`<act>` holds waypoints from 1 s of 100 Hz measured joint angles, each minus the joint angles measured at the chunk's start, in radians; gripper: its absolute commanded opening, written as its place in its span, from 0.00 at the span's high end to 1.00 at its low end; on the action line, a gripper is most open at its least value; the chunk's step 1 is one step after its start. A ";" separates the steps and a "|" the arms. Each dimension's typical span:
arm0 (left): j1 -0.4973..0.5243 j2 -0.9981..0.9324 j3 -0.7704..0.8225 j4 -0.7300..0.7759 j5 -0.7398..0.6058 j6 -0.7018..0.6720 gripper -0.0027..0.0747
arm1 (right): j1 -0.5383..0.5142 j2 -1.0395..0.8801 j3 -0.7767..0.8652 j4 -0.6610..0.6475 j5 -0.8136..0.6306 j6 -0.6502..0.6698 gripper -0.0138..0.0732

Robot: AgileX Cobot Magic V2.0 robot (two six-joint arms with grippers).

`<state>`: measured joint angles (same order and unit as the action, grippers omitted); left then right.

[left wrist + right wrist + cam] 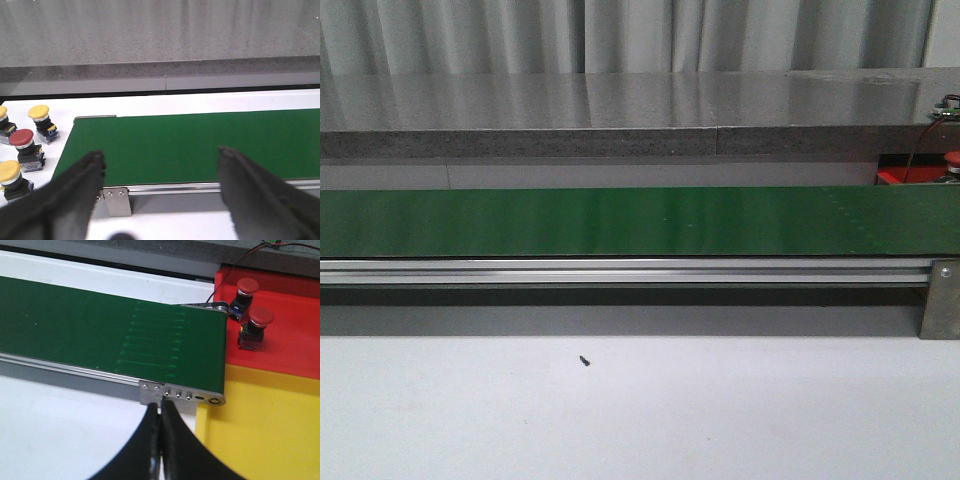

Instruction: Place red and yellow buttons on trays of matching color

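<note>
Left hand fingers spread; right hand pinched closed.

A belt runs across the counter from 9 o'clock to 3 o'clock, with a raised ledge behind it at 12 o'clock. A small speck lies on the counter in front of the belt, at 6 o'clock.

Off the belt's 9 o'clock end, four buttons stand on the counter in a cluster: the rear button, the edge button, the middle button and the front button.

At the belt's 3 o'clock end two trays lie touching. The far tray lies at 12 o'clock of the near tray. On the far tray, just beside the belt's end, stand the back button and the forward button. A wire leads off behind them.
</note>
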<state>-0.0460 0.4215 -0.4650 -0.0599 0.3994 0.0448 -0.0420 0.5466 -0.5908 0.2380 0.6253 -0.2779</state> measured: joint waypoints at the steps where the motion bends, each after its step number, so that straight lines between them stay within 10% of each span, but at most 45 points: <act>1: 0.000 0.000 0.000 0.000 0.000 0.000 0.05 | 0.000 0.000 0.000 0.000 0.000 0.000 0.95; 40: 0.036 0.143 -0.151 0.040 0.088 -0.096 0.12 | 0.000 0.000 0.000 0.000 0.000 0.000 0.95; 100: 0.413 0.942 -0.660 0.078 0.218 -0.124 0.12 | 0.000 0.000 0.000 0.000 0.000 0.000 0.95</act>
<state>0.3666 1.3639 -1.1255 0.0182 0.6173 -0.0789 -0.0420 0.5466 -0.5908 0.2380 0.6253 -0.2779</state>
